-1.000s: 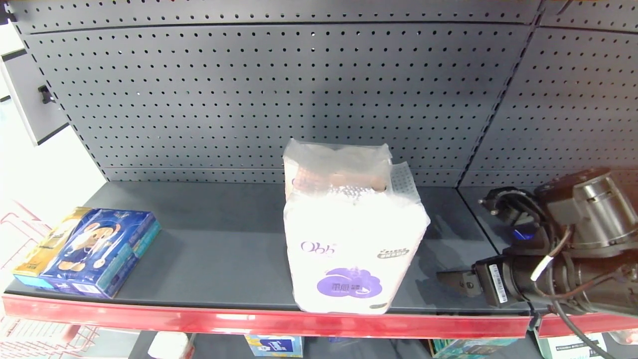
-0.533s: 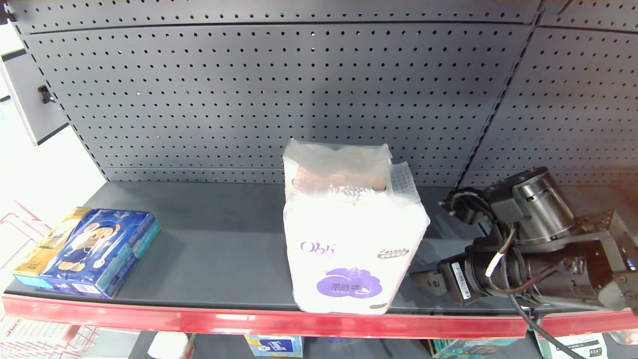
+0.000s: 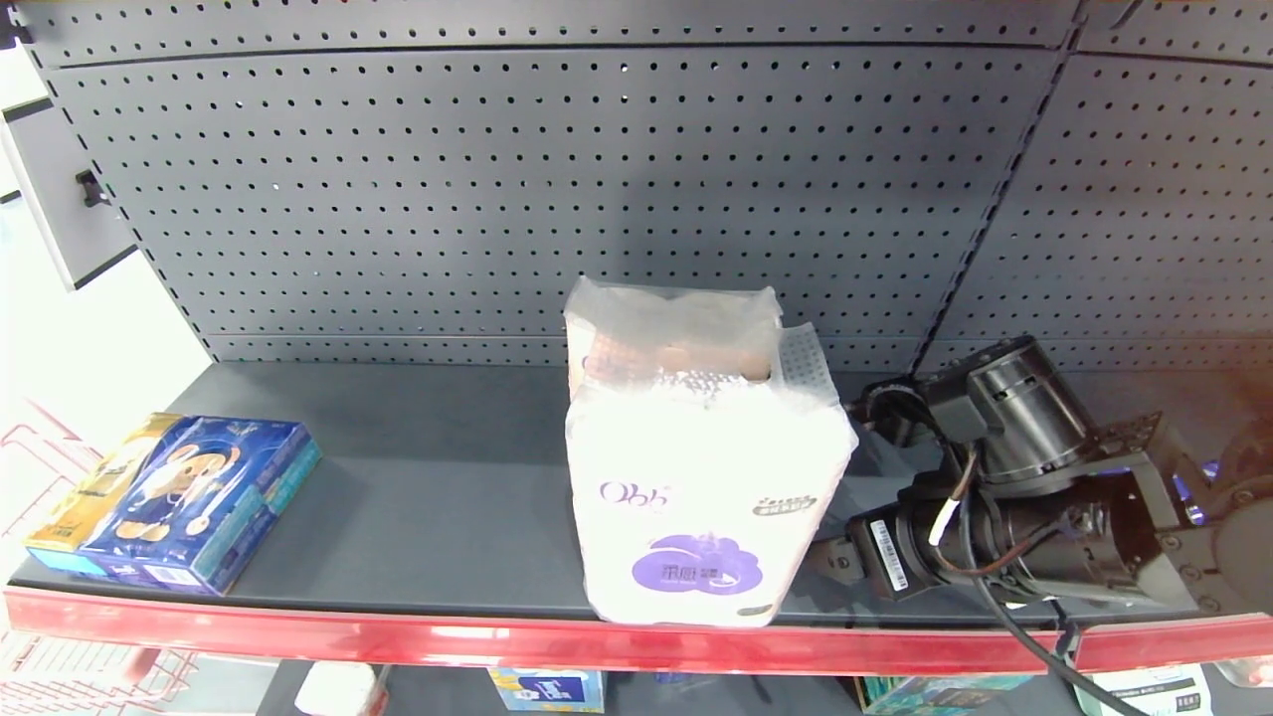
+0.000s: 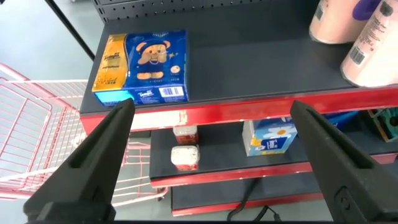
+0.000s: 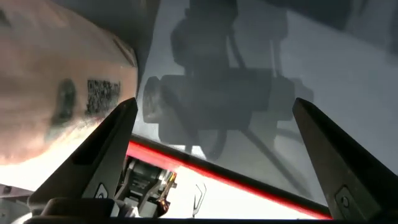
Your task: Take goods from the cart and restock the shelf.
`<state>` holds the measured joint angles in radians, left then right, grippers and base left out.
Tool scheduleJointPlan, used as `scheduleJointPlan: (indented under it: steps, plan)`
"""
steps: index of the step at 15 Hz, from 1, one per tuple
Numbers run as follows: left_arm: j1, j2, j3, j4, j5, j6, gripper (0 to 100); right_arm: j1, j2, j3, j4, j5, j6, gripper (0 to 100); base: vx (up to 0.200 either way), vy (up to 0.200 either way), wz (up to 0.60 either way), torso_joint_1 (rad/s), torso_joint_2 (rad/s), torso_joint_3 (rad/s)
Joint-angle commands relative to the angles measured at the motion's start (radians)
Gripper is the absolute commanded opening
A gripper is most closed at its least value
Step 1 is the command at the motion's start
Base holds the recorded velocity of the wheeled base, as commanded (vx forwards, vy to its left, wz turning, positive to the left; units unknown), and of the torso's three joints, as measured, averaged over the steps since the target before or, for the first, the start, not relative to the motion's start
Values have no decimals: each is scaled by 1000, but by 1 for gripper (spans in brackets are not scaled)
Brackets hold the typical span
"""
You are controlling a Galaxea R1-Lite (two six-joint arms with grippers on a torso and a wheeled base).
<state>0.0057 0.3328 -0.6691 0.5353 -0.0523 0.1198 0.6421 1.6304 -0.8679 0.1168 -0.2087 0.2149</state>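
head view: a white pack of toilet paper (image 3: 706, 487) stands upright in the middle of the dark shelf (image 3: 448, 467), with its front side close to the red edge strip (image 3: 398, 636). a blue tissue box (image 3: 194, 502) lies flat at the left end of the shelf, well apart from the pack. behind them is a grey perforated back panel (image 3: 497, 199). the right end effector (image 3: 833, 565) lies low over the shelf just beside the right side of the pack. the pack hides its tips, so from here i cannot tell if it touches the pack. a part of a red wire cart (image 3: 60, 676) is at the lower left corner.

left wrist view: the left end effector (image 4: 211, 106) hangs in front of the shelf, its two dark fingers (image 4: 93, 162) wide apart with nothing between them. this view shows the full top of the tissue box and the basket of the cart beside the shelf. it shows also a lower shelf (image 4: 230, 174) with a blue and white box (image 4: 273, 138) and small white items (image 4: 185, 157).

right wrist view: the fingers of the right end effector are also spread wide and hold nothing. the pack is at the outer side of one finger, not between the two. the grey surface of the shelf and the red strip lie under the opening.
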Motion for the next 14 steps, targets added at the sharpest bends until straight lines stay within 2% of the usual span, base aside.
scheduleJointPlan:
  steps: [1,14]
  plan:
    - [0,3,-3,0,0,0,100,1,16,-5,-2,0,0,100,0,0,0,0,0,0]
    - [-1,5,-12,0,0,-2,100,48,74,-74,1,-6,17,100,0,0,0,0,0,0]
